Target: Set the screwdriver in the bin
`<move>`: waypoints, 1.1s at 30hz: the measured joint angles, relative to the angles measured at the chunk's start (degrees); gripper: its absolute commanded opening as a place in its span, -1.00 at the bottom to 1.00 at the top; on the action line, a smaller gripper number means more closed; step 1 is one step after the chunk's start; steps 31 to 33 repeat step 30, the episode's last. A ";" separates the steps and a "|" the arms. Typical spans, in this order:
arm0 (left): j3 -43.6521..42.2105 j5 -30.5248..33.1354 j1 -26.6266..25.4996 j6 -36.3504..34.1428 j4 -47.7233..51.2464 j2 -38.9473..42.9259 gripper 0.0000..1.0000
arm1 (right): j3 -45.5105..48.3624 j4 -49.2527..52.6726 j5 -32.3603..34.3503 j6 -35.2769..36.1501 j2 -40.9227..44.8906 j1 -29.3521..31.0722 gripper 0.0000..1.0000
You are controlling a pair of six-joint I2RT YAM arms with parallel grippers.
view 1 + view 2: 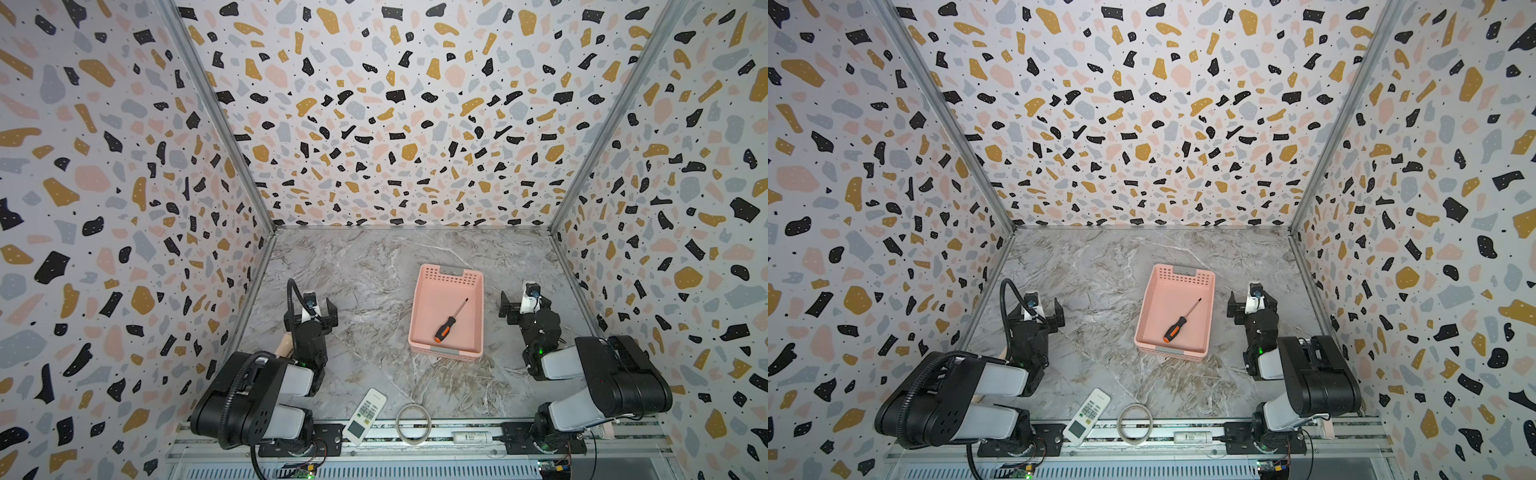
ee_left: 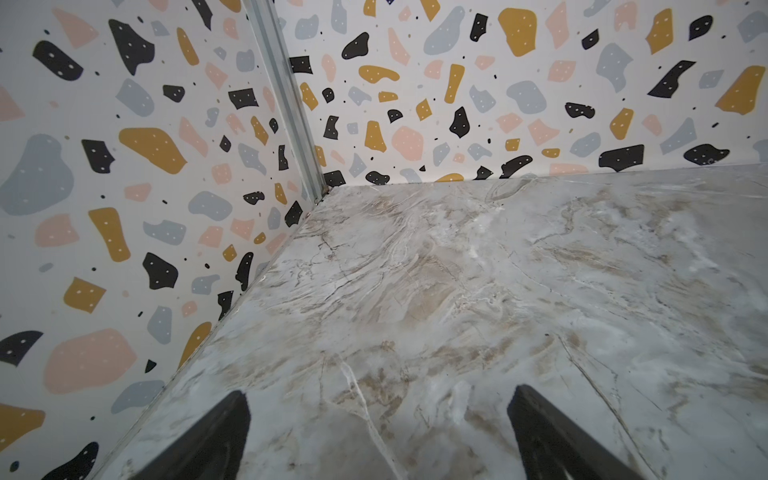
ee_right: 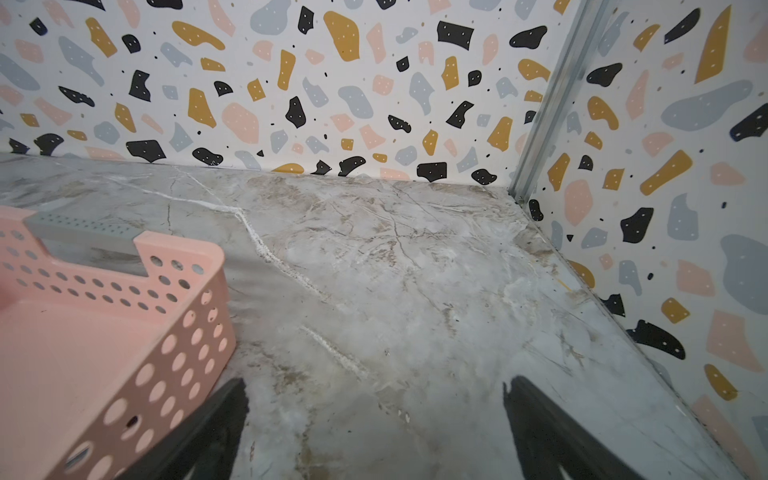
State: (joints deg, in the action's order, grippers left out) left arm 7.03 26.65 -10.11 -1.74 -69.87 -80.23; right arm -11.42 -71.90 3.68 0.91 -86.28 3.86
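Note:
The screwdriver [image 1: 449,322] [image 1: 1179,322], with a black-and-orange handle and a thin dark shaft, lies slantwise on the floor of the pink bin [image 1: 451,276] [image 1: 1183,276] in both top views. My left gripper [image 1: 311,311] [image 1: 1037,311] [image 2: 378,409] stands open over bare marble, well left of the bin. On the bin's right side my right gripper [image 1: 524,305] [image 1: 1252,305] [image 3: 376,399] is open too, with nothing between its fingers. The right wrist view shows the bin's perforated corner [image 3: 183,332] beside one finger. The screwdriver is out of both wrist views.
A white remote control [image 1: 365,415], a pale ring [image 1: 413,424] and a small white cylinder [image 1: 471,437] lie along the front edge. A beige wooden stick [image 1: 284,345] pokes out under the left arm. Patterned walls close in three sides.

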 measured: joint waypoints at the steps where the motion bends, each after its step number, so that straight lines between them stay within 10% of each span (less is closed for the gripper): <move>1: 0.52 0.24 0.35 0.50 0.24 0.00 0.99 | 0.00 0.33 -0.07 0.00 0.00 0.02 0.98; 33: 1.01 0.87 0.81 2.60 1.31 0.00 0.99 | 0.00 0.81 -0.07 0.02 0.00 0.39 0.98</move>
